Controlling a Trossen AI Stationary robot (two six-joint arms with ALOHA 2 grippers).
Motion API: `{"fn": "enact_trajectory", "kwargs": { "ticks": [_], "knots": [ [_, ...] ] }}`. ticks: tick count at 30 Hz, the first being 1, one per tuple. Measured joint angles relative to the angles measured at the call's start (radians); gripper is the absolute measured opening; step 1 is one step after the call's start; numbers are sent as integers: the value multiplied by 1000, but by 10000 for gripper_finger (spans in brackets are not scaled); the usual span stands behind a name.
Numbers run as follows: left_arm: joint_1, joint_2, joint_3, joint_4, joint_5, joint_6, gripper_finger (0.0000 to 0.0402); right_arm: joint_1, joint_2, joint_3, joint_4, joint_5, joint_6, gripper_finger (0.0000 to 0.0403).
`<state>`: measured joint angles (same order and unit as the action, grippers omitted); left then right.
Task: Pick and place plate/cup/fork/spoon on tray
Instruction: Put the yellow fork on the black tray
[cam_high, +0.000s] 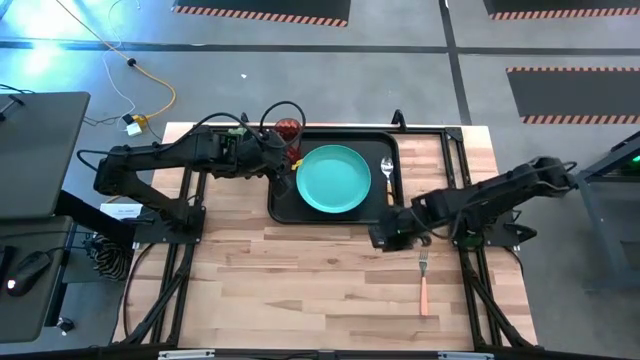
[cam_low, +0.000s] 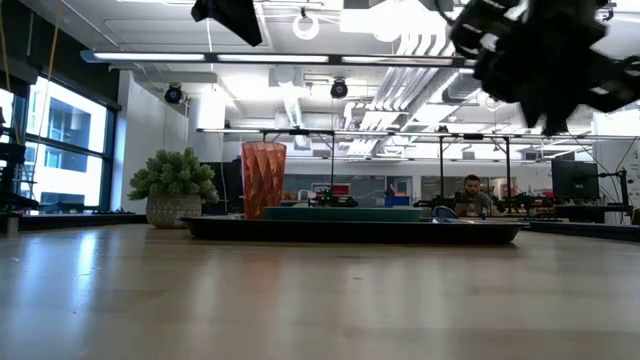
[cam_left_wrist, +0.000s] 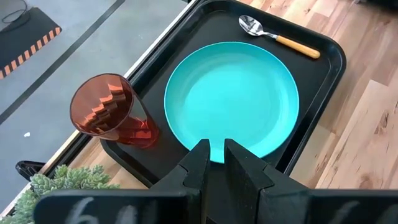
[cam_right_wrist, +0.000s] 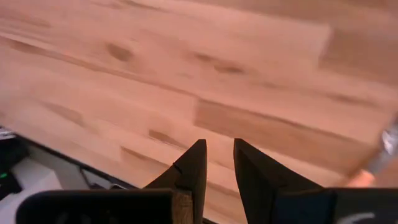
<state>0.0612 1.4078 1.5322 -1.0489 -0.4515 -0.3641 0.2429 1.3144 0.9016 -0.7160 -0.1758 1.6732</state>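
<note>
Teal: 1 plate (cam_high: 333, 179), plus 1 cup (cam_high: 289, 130), 1 spoon (cam_high: 388, 171), 1 fork (cam_high: 423, 278).

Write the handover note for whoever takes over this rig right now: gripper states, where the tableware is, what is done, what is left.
Left gripper: empty, fingers nearly together, above the tray's left edge by the cup.
Right gripper: empty, fingers slightly apart, over bare table just off the tray's near right corner.
Done: plate in the middle of the tray, cup upright at its far left corner, spoon along its right side.
Left: the fork lies on the table near the right arm, tines toward the tray. Pick it up and set it on the tray.
</note>
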Motion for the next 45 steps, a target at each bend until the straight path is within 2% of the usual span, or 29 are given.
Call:
{"fn": "enact_trajectory", "kwargs": {
  "ticks": [16, 20, 23, 31, 45],
  "knots": [
    [5, 0, 0, 0, 0, 1, 39, 323, -4, 0, -88, -44, 343, 72],
    [5, 0, 0, 1, 0, 0, 39, 399, -30, 13, -107, -7, 410, 72],
    [5, 0, 0, 0, 0, 0, 39, 445, -40, 77, -184, 43, 435, 72],
    [5, 0, 0, 0, 0, -1, 39, 505, -40, 225, -451, 132, 433, 72],
    [3, 0, 0, 0, 31, -55, 39, 578, 5, 230, -498, 176, 459, 72]
  ]
}}
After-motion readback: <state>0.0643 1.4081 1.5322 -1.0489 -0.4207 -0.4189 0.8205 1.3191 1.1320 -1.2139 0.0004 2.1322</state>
